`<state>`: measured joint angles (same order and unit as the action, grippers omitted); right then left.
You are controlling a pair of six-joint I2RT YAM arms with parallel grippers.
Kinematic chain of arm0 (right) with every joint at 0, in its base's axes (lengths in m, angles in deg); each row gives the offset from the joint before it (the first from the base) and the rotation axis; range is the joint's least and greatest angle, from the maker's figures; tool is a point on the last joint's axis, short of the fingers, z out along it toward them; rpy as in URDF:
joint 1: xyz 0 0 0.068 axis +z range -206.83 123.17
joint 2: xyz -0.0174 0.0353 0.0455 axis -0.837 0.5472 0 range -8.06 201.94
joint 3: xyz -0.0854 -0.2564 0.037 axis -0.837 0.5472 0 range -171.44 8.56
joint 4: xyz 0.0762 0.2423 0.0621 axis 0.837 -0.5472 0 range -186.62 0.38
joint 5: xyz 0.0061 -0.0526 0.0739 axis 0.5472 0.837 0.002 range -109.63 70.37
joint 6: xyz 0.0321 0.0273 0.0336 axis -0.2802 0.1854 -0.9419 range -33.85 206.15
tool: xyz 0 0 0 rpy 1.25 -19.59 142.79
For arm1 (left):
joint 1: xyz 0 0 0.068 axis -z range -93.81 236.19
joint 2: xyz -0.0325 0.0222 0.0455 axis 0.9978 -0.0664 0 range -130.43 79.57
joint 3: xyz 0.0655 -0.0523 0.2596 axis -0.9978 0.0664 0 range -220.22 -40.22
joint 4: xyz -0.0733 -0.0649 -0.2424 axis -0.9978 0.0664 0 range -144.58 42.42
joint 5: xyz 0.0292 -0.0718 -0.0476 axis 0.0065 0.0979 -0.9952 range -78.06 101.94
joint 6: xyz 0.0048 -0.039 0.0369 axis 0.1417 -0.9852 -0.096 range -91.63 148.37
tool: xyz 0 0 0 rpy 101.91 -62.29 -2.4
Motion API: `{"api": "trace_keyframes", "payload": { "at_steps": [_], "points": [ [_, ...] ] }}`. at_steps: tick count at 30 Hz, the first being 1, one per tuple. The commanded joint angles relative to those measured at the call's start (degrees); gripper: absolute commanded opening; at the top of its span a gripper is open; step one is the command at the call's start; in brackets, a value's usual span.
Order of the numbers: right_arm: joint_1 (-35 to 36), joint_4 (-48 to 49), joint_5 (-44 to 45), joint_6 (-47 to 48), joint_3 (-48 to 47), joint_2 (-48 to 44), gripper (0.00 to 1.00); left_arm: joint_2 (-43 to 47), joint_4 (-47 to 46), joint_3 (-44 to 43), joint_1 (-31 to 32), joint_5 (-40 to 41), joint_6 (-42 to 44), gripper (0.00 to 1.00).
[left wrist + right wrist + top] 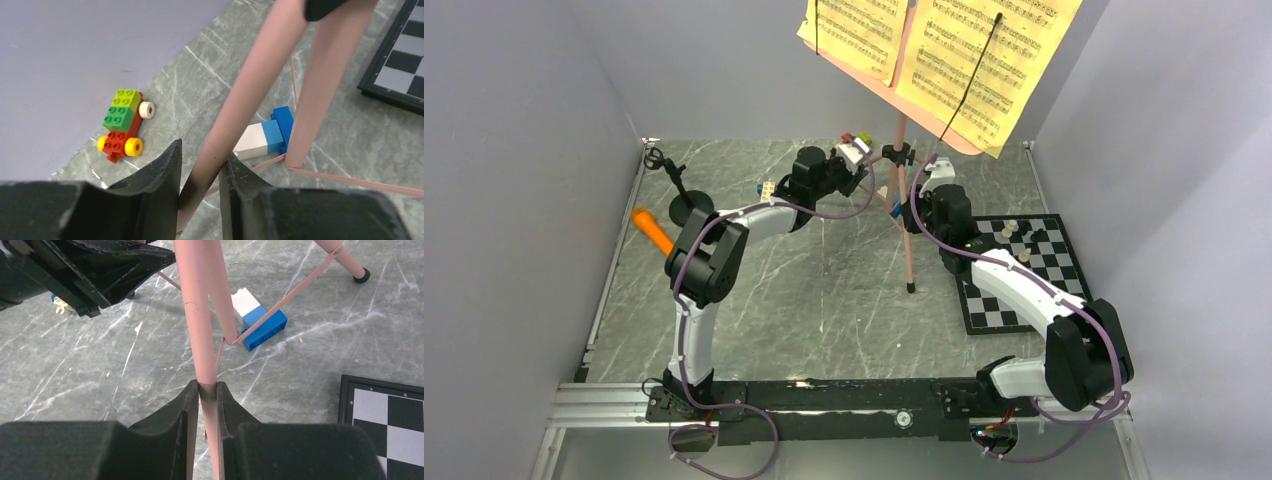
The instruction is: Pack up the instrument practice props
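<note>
- left tool [200, 175]: jaws closed against both sides of a slanted pink tube of the music stand [904, 220], low down. firmness of the grip cannot be judged.
- right tool [205, 395]: clamped on another pink tube of the same stand, from the right.
- stand location: upright at the far middle of the worktop [824, 300], between the two tools, with the sheet-music pages [944, 60] on top.
- advice: the stand looks top-heavy, so move both tools together and level. keep its legs clear of the blue-and-white block [265, 137] under them and of the chessboard [1044, 280] to the right.
- top view only: the pages, the orange microphone [654, 232] and the mic stand [686, 205], both far left and well apart from the tools.
- left wrist: coloured block car [122, 125] by the wall.
- right wrist: thin brace and capped foot.
</note>
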<state>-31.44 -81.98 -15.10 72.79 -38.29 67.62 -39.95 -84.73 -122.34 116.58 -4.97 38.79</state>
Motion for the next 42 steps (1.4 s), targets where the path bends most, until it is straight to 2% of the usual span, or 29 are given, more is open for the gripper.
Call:
{"api": "trace_keyframes", "payload": {
  "at_steps": [1, 6, 14, 18, 23, 29, 34, 42],
  "points": [
    [1.85, -0.85, -6.2, -2.81, 0.02, -1.24, 0.0, 1.15, -3.4, 0.69, 0.1, 4.11, 1.56, 0.23],
    [1.93, -1.13, -5.87, -2.56, 0.34, -1.78, 0.0, 3.54, -5.5, 3.6, 0.74, 5.17, 1.88, 0.0],
    [2.12, -0.84, -5.51, -2.3, 1.53, -3.08, 0.0, 12.92, -11.67, 15.01, 1.48, 10.55, 0.8, 0.0],
    [2.2, -0.62, -5.45, -2.4, 2.22, -2.58, 0.0, 16.4, -11.95, 18.95, 2.43, 12.71, 2.17, 0.0],
    [2.21, -0.05, -5.56, -3.06, 4.24, -3.24, 0.0, 23.28, -14.43, 27.59, 3.48, 16.66, -0.16, 0.0],
    [2.34, 0.19, -6.91, -3.59, 5.34, -4.23, 0.0, 31.9, -12.6, 35.27, 6.83, 24.19, -0.74, 0.0],
    [2.92, 0.38, -8.41, -3.73, 6.13, -4.32, 0.0, 38.26, -6.67, 39.93, 9.71, 30.22, -1.27, 0.0],
    [7.81, 0.45, -7.39, -2.88, 6.36, -3.36, 0.0, 49.53, -2.35, 48.86, 10.59, 37.01, -3.78, 0.0]
  ]
}}
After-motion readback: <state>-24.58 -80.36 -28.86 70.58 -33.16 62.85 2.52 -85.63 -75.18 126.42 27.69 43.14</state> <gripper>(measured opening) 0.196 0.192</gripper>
